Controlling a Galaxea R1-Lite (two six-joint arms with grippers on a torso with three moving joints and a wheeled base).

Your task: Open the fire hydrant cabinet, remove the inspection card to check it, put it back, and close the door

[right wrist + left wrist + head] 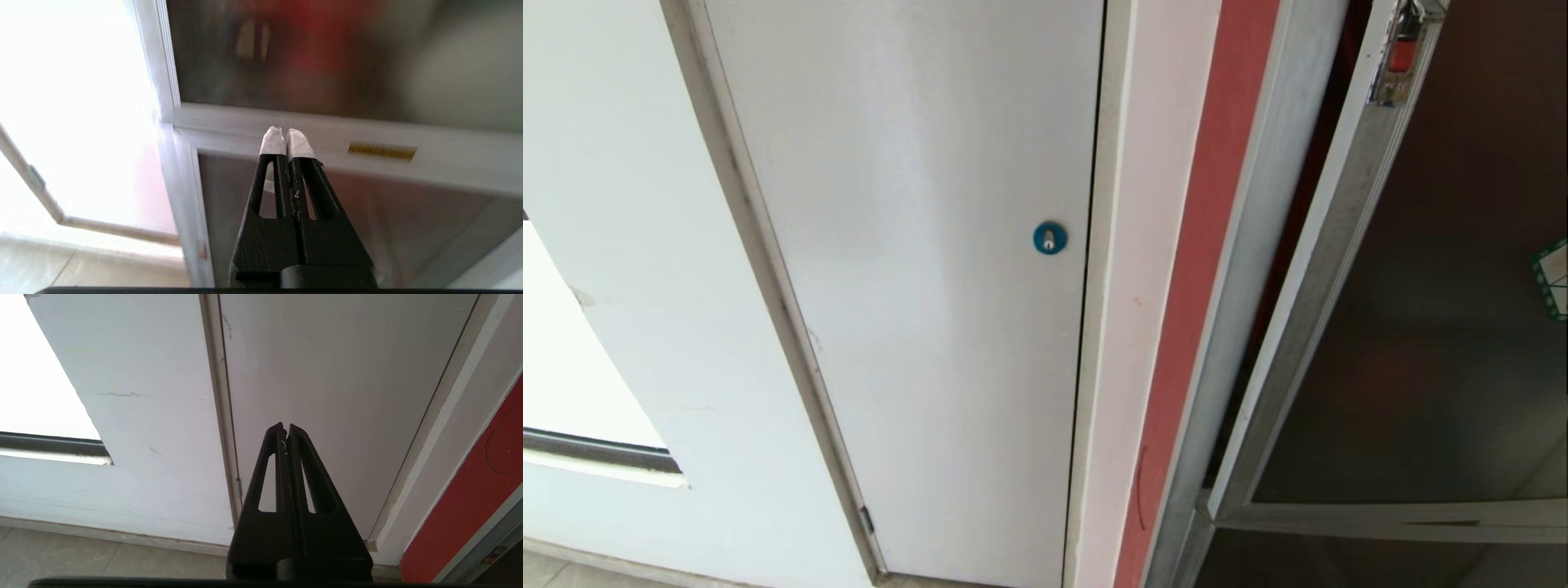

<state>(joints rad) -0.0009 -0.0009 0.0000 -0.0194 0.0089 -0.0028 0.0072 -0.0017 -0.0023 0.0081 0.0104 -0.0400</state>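
The fire hydrant cabinet [1241, 269] stands with its tinted-glass door [339, 139] slightly ajar, contents blurred red; right gripper [286, 136] and left gripper [284, 430] both pinched closed, empty.

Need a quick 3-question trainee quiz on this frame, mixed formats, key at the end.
1. True or false: the right gripper is shut and holds nothing.
2. Which colour is the round lock on the plain white panel? A red, B blue, C black.
3. Fill in: the brass plate sits on the door at its ____.

Key: 1 true. 2 B. 3 crossbar.
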